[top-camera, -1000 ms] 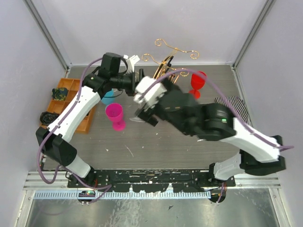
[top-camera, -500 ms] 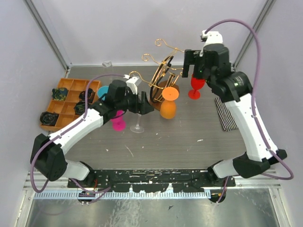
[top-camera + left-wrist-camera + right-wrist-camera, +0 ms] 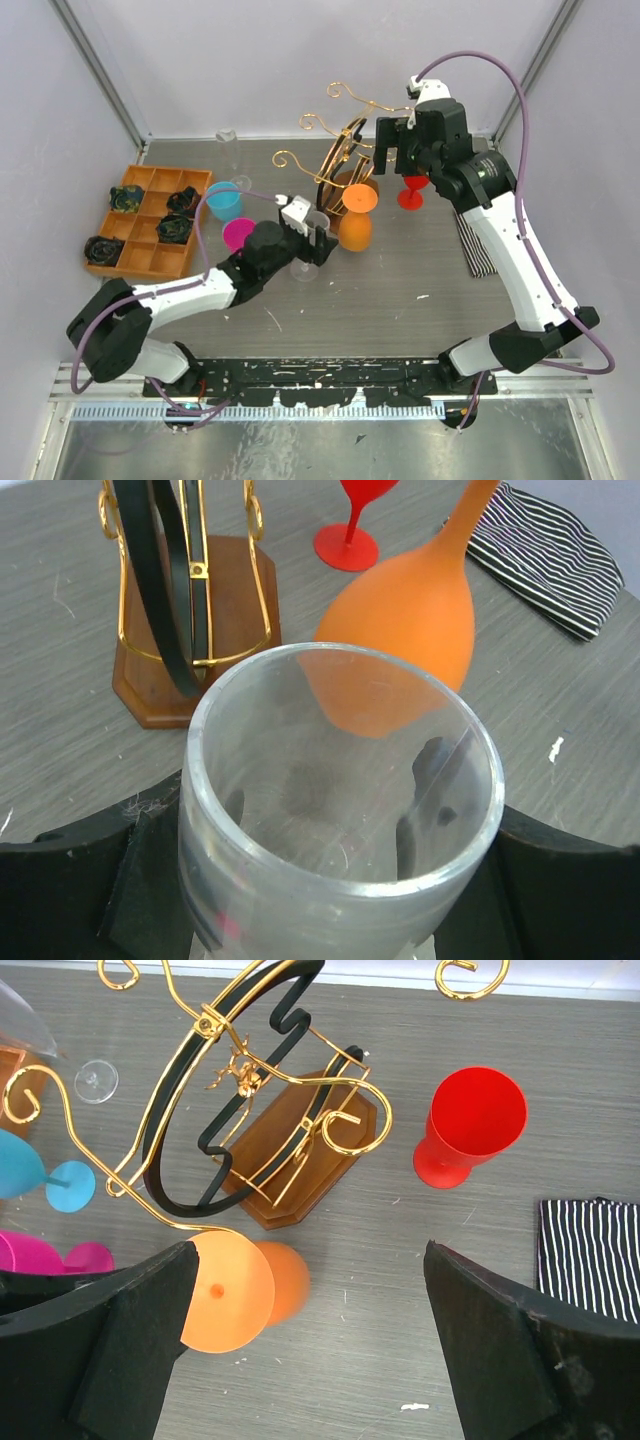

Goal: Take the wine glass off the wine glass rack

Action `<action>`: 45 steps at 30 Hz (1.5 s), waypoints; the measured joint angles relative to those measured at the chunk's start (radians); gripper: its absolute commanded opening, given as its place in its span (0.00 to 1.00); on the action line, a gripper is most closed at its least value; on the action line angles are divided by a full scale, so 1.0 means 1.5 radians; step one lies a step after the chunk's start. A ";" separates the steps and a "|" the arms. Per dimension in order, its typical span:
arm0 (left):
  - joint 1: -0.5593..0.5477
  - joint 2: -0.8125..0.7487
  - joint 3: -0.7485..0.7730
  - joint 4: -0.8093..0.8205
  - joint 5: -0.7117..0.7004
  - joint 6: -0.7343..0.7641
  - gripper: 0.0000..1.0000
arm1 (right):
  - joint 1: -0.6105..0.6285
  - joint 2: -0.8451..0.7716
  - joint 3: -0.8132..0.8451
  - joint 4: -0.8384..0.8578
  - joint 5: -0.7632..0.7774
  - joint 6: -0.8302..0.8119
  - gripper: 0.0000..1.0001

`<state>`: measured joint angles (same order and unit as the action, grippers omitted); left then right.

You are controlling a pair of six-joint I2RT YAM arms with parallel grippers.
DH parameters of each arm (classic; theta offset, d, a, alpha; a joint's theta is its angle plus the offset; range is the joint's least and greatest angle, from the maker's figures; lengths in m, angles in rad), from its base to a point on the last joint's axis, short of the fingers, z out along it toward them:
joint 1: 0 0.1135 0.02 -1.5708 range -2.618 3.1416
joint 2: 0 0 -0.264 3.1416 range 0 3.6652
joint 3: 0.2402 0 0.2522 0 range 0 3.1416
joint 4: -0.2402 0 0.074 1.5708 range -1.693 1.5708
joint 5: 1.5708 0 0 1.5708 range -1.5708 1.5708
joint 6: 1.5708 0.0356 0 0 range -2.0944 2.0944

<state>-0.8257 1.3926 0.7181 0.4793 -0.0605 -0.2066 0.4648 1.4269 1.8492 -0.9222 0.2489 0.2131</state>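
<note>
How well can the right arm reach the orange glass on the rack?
Probably yes: the right gripper hovers to the right of the orange glass, jaws open and empty. The rack's gold hook and the left gripper with its clear glass crowd it.

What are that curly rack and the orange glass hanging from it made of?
Rack: shiny gold metal wire and a glossy black arch, on a brown base that looks like polished wood. Orange glass: probably plastic, being opaque, matte and evenly coloured.

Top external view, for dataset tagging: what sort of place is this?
Likely a robot lab cell: white walls on aluminium frame posts, a grey wood-grain table, a gold wire wine glass rack staged on it.
</note>
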 measured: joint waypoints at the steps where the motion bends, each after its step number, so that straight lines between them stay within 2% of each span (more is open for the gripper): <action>1: -0.009 0.006 -0.010 0.024 -0.012 0.007 0.69 | -0.001 0.000 -0.003 0.001 0.000 0.000 1.00; 9: -0.094 0.098 -0.068 0.273 -0.116 0.094 0.76 | -0.002 0.000 -0.022 0.007 0.000 0.000 1.00; 12: -0.102 0.143 -0.086 0.368 -0.140 0.105 0.80 | -0.002 0.000 -0.026 0.007 0.000 0.000 1.00; 17: -0.120 0.216 -0.111 0.495 -0.178 0.116 0.80 | -0.002 0.000 -0.034 0.009 0.002 -0.001 1.00; 24: -0.131 0.246 -0.111 0.550 -0.187 0.097 0.83 | -0.002 0.000 -0.047 0.012 0.003 -0.001 1.00; 27: -0.131 0.246 -0.111 0.573 -0.196 0.093 0.91 | -0.002 0.000 -0.050 0.012 0.003 -0.003 1.00; 37: -0.132 0.244 -0.122 0.591 -0.216 0.072 0.92 | -0.002 0.000 -0.055 0.016 0.003 -0.003 1.00; 42: -0.148 0.201 -0.145 0.584 -0.236 0.077 0.92 | -0.003 -0.012 -0.070 0.019 0.010 0.003 0.99; 45: -0.170 0.137 -0.156 0.547 -0.254 0.087 0.91 | -0.023 -0.028 -0.084 0.013 -0.022 0.030 0.92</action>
<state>-1.0801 1.5982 0.4843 1.2991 -0.4408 -0.0757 0.4301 1.3842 1.7229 -0.9028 0.2161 0.2577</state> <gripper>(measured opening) 0.915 0.983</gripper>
